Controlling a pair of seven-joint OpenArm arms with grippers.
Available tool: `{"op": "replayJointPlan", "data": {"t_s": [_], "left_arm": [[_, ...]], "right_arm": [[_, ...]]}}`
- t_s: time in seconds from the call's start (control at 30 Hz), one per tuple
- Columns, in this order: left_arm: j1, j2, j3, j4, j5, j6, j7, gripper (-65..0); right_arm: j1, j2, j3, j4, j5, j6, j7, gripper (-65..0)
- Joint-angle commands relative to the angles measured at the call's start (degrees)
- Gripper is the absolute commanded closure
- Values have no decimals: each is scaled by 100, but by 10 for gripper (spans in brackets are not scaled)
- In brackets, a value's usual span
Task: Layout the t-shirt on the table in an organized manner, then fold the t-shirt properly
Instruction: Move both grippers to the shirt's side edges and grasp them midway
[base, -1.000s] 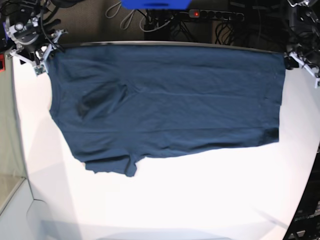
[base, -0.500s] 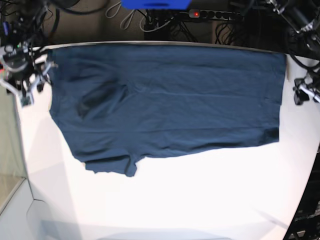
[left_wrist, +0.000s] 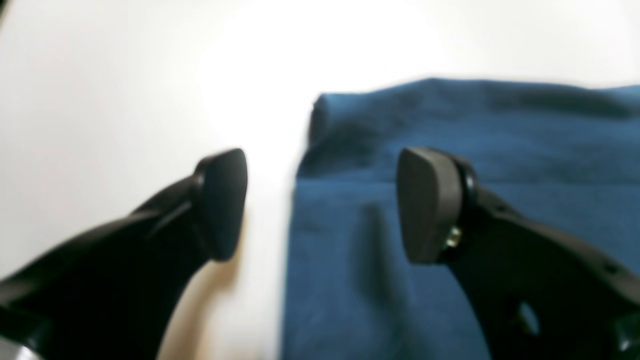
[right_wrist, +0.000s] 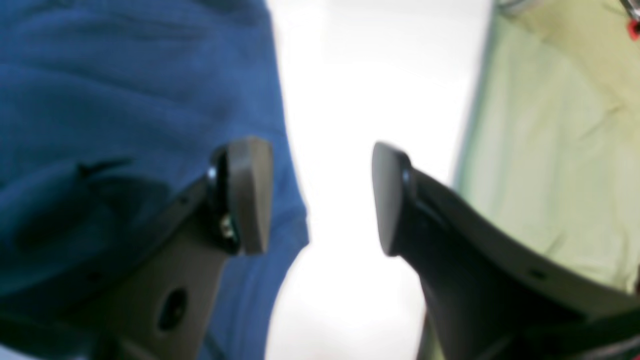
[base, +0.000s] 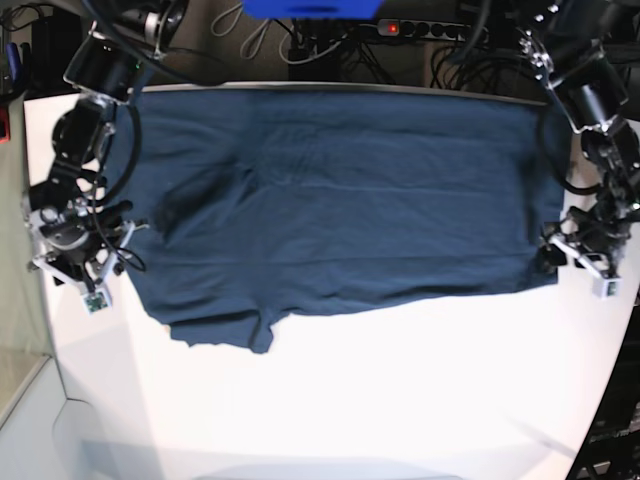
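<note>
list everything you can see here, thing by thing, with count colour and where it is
t-shirt: one, dark navy blue, spread flat across the far half of the table
table: one, white, fills most of the base view
power strip: one, black with a red light, behind the table's far edge
blue object: one, blue, top edge, cut off
cables: several, dark, behind the table
left gripper: one, black, open over the shirt's side edge
right gripper: one, black, open over the shirt's opposite edge

White table (base: 400, 400); navy t-shirt (base: 340, 200) spread flat on it.
</note>
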Motion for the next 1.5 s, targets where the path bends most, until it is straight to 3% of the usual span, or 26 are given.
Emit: {"op": "replayJointPlan", "data": {"t_s": [0.0, 0.37, 0.57, 0.63, 0.77, 0.9, 1.17, 1.47], "left_arm": [[-256, -112, 1, -56, -77, -15, -276, -454], [-1073, -112, 124, -1955, 547, -15, -1489, -450], [-1310, -112, 124, -2359, 653, -15, -1673, -435], [-1319, -103, 124, -2350, 644, -15, -1673, -367], [-1407, -103, 124, -2359, 618, -24, -1673, -145], [-1434, -103, 124, -2350, 618, -33, -1673, 0], [-1442, -112, 124, -2342, 618, -33, -1673, -3], [-1442, -112, 124, -2342, 618, -33, -1665, -3]], "right_arm": [[176, 74, 12, 38, 23, -29, 129, -327], [282, 100, 12, -226, 23, -29, 147, -327], [396, 100, 12, -296, 32, -29, 147, -327], [554, 100, 3, -524, 32, -29, 147, -327], [879, 100, 3, -1008, 32, -29, 147, -327], [1249, 91, 3, -1606, 32, -29, 410, -327], [1873, 109, 3, -3056, 14, -29, 1369, -326], [2207, 408, 12, -4050, 23, -29, 2248, -326]]}}
